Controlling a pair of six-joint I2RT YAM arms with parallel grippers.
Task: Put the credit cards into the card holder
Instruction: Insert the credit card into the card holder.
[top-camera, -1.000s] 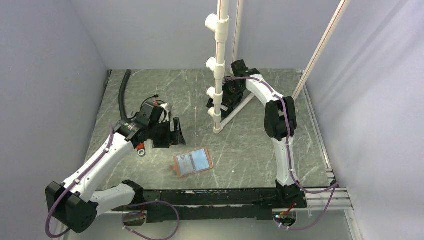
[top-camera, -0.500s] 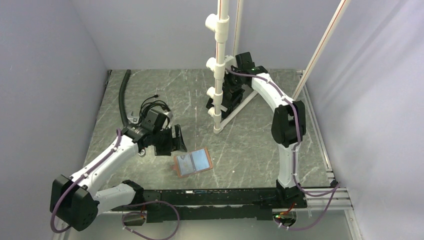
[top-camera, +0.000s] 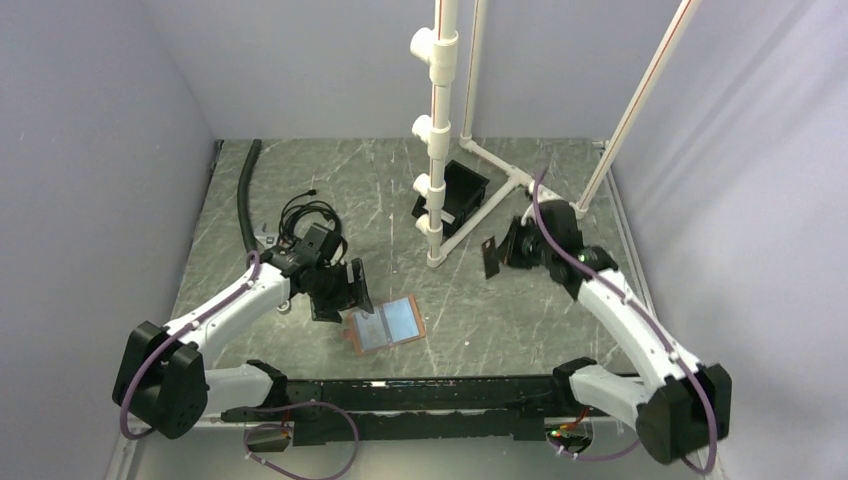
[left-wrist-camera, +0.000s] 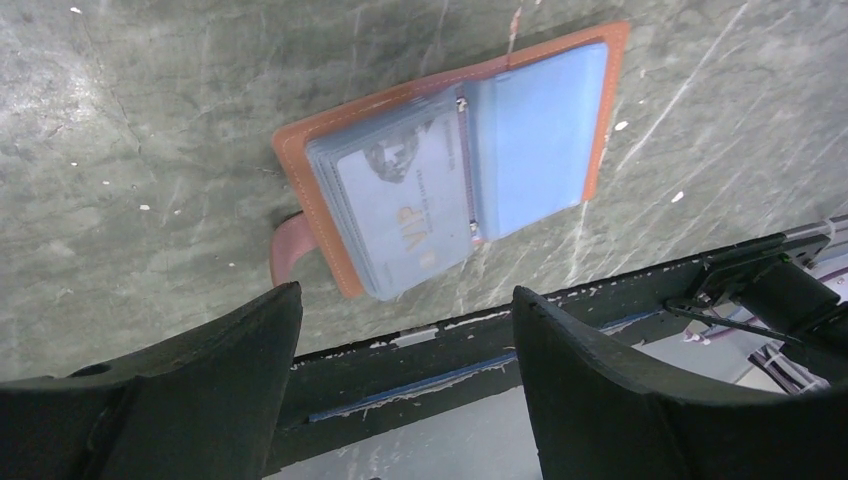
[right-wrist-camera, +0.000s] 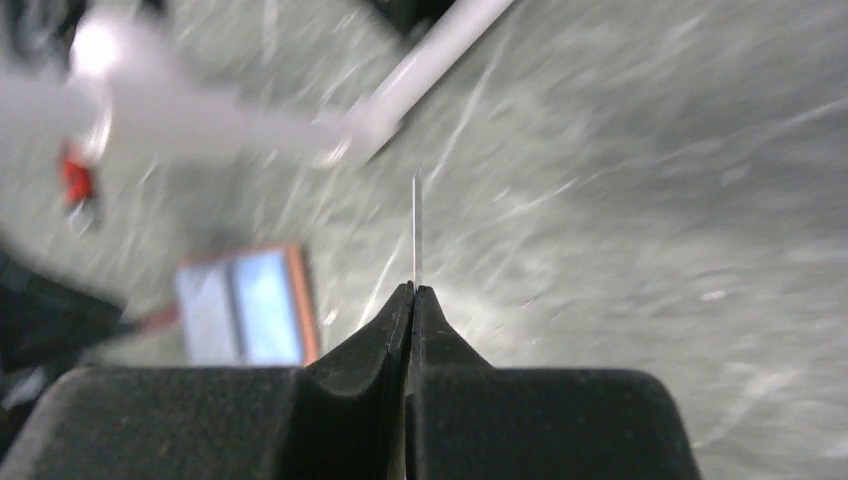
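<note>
The big gray table (top-camera: 330, 190) has white scratch lines all over it. A tall white pipe post (top-camera: 437, 130) stands near the middle at the back. The left arm (top-camera: 225, 308) reaches in from the left side, and the right arm (top-camera: 630, 310) reaches in from the right. A black hose (top-camera: 243, 195) lies at the far left. A black box (top-camera: 458, 192) sits right behind the post. The card holder (top-camera: 353, 333) lies open and flat near the front middle of the table, close to the black rail at the near edge. The left gripper (left-wrist-camera: 407, 295) hangs just beside the holder's left side. Its two fingers are spread wide apart and hold nothing. The right gripper (right-wrist-camera: 411, 292) is well away to the right, up above the table near the pipe that lies on it. Its fingers are pressed tight on a thin card (right-wrist-camera: 417, 230), which stands up on its edge between them and looks dark from above. Inside the holder, a card with print on it (left-wrist-camera: 400, 215) sits in the shiny left sleeve. A light blue card (left-wrist-camera: 535, 130) fills the right half. The small brown snap tab (left-wrist-camera: 285, 250) pokes out from under the holder's left edge.
</note>
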